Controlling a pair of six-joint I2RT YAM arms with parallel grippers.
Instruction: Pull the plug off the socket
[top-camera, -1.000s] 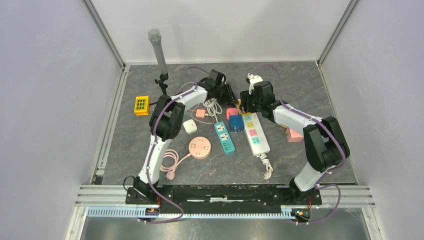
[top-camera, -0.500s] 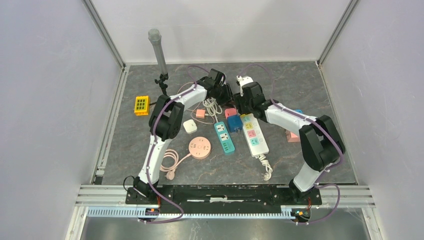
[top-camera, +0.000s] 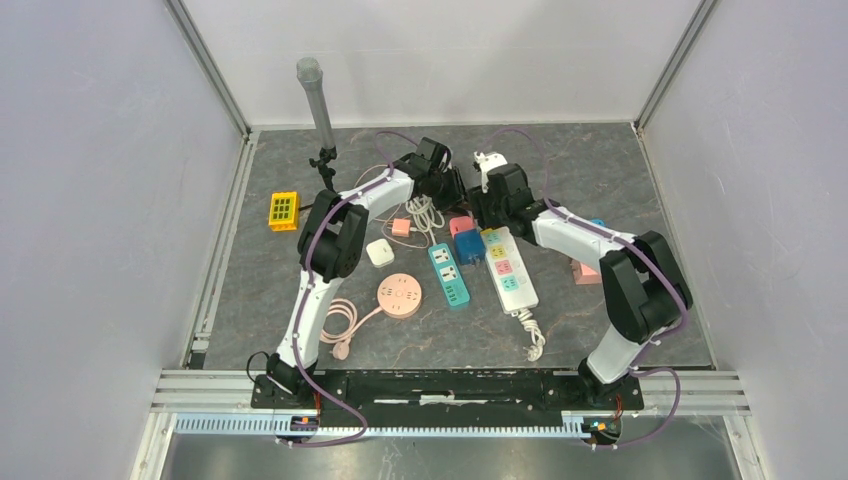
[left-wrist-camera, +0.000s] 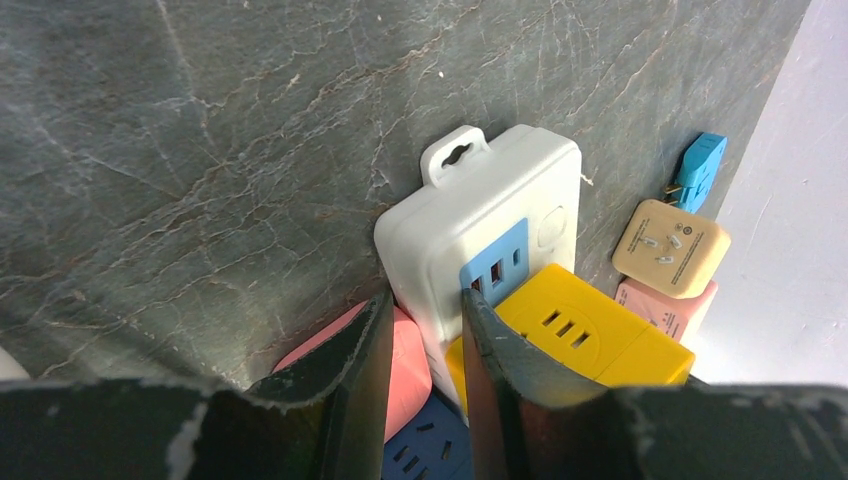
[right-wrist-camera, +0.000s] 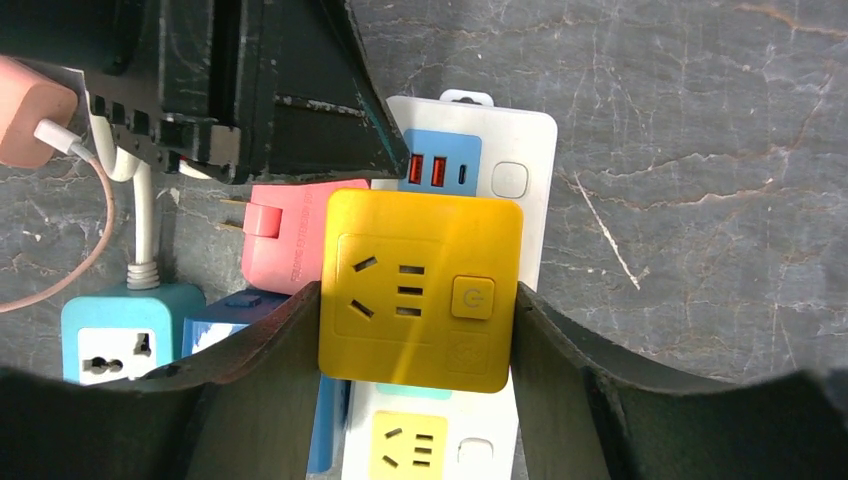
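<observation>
Yellow plug (right-wrist-camera: 420, 270) clamped by right pincer (right-wrist-camera: 418, 300); left pincer (left-wrist-camera: 425, 340) narrow at white strip (left-wrist-camera: 480, 210); pink adapter (right-wrist-camera: 290, 240) lettering unreadable.

A dark grey, marble-veined tabletop (top-camera: 620, 170) forms the floor of the cell, with pale, plain walls (top-camera: 100, 200) closing it left, far and right. Aluminium posts (top-camera: 207, 65) mark the far corners, and a slotted rail (top-camera: 450, 425) runs along the near edge. The light is soft and even.

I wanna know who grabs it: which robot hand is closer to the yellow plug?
Right. The right gripper straddles the yellow plug; the left gripper is beside it, at the white strip.
</observation>
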